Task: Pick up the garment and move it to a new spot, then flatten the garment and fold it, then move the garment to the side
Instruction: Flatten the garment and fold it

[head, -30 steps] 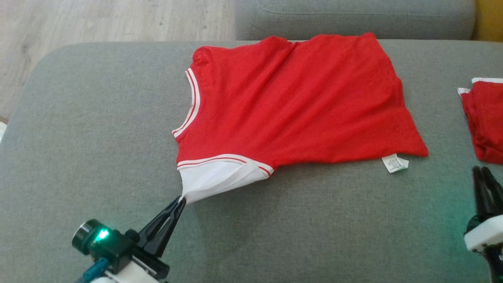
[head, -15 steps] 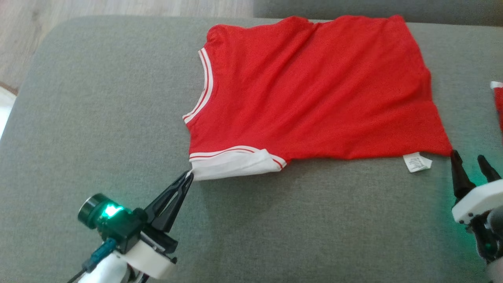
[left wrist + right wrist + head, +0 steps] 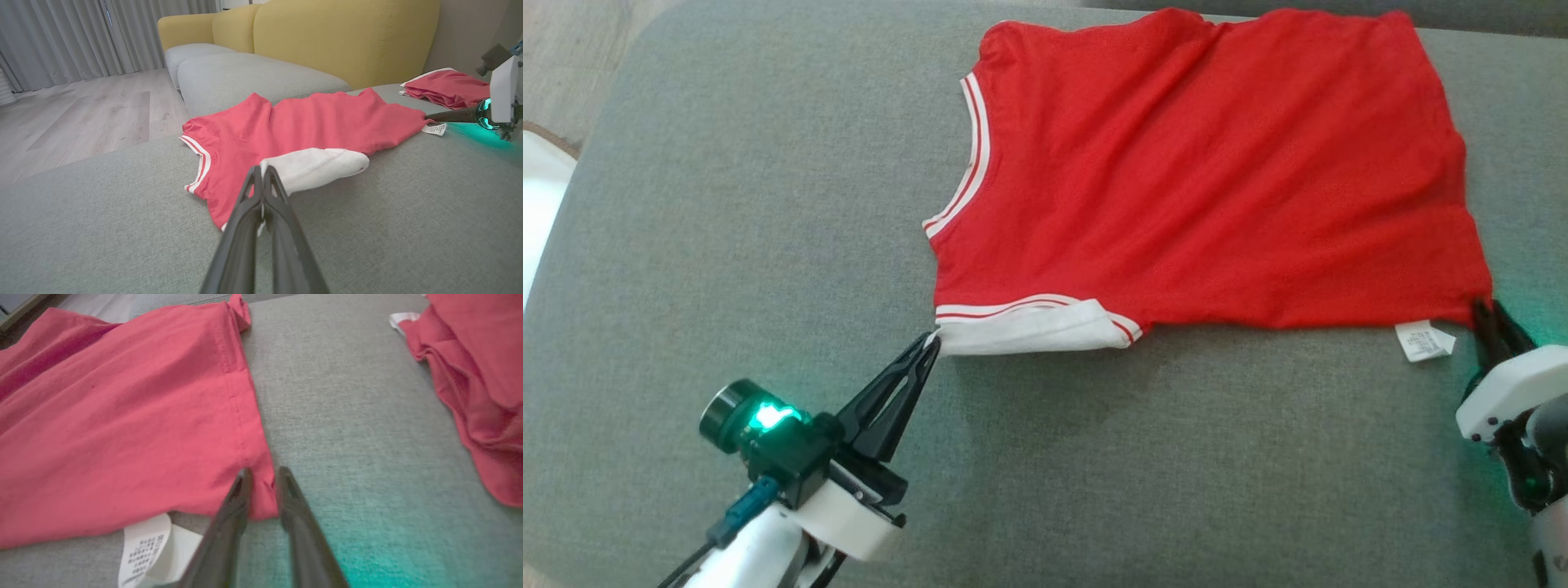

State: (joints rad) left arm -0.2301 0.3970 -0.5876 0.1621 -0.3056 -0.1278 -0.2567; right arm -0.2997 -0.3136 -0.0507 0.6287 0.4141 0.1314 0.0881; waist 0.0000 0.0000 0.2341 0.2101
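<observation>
The red shirt lies spread on the far right of the grey sofa cushion. The left gripper is pinched tight on its white near-left corner. The right gripper stands narrowly parted astride the near-right corner. A shallow bite there could slip off and bunch the cloth. Beyond are a yellow backrest, a wood floor and grey curtains.

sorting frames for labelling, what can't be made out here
- Care label print: too small in the head view, blurred in the right wrist view.
- Whether the right claw grips the corner of the red garment: blur, right wrist view.
- Second red garment: cut off by the right wrist view's right edge.
</observation>
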